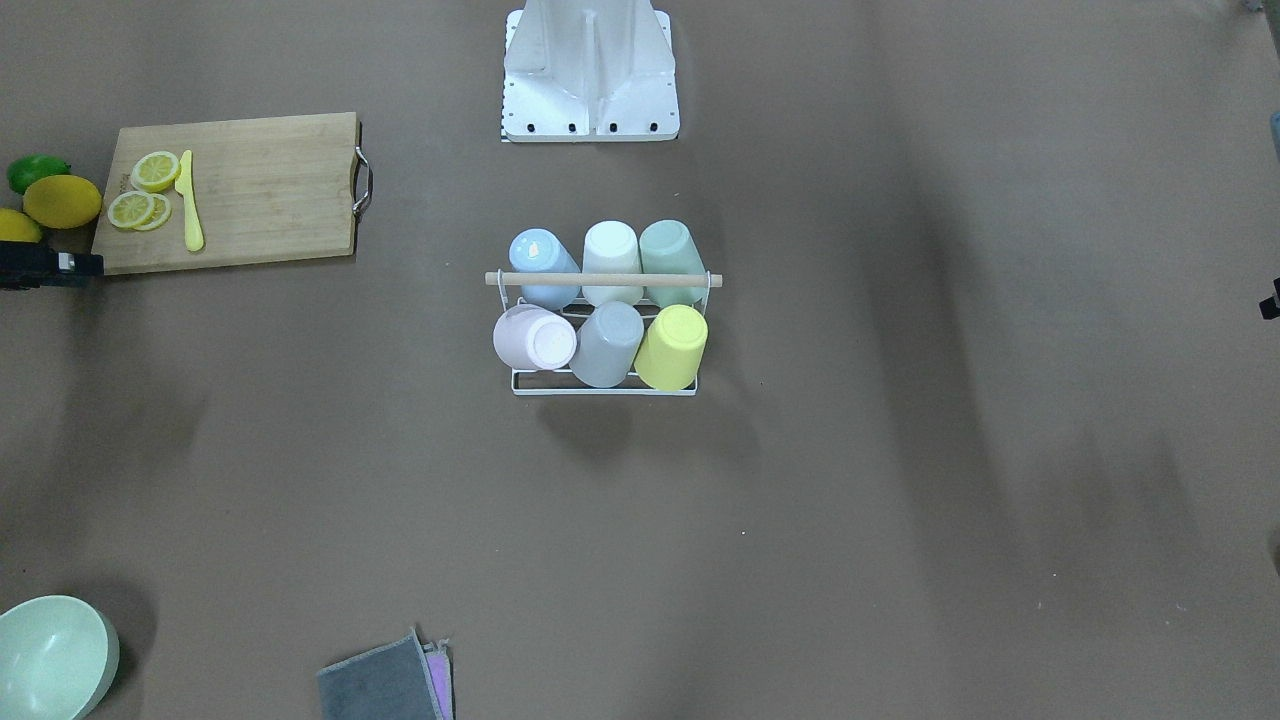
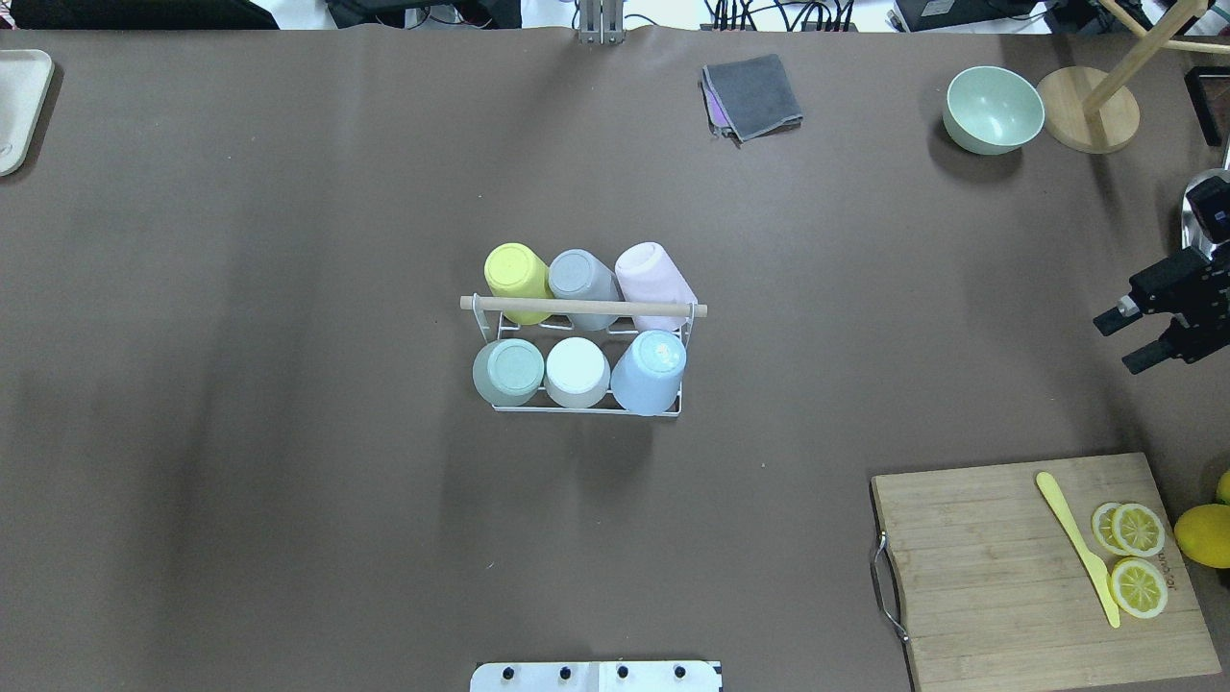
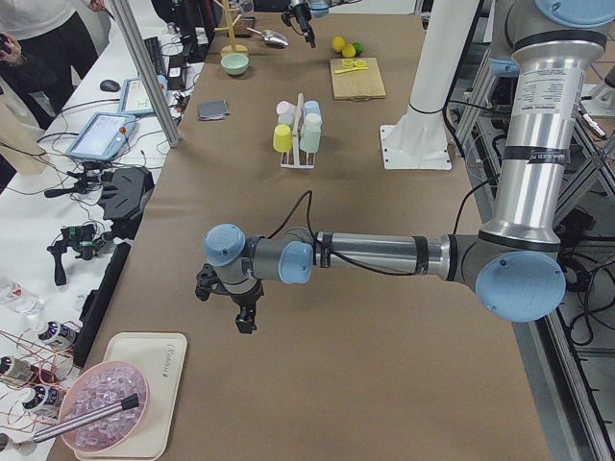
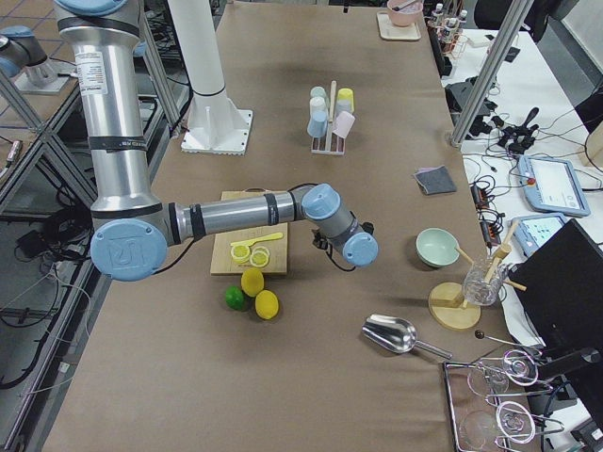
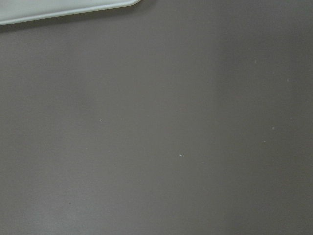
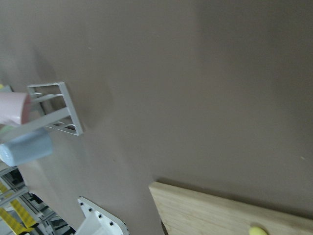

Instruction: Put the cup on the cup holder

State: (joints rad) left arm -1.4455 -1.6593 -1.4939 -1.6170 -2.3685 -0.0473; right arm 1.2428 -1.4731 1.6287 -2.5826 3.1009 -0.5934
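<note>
My right gripper (image 2: 1120, 344): fingers spread, holding nothing. Cup holder (image 2: 586, 409) well off to its left, six cups (image 2: 578, 371) upended on it. My left gripper (image 3: 244, 317): open or closed, can't tell, but holding nothing; holder far from it.

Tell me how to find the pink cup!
Look at the middle of the brown table, at the white wire cup holder. The pink cup sits at the end of a row, beside the grey cup. It is the only pink one.

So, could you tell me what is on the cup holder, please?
The cup holder carries six upturned cups: yellow, grey, pink in one row; green, white, blue in the other. Its prongs are covered.
</note>
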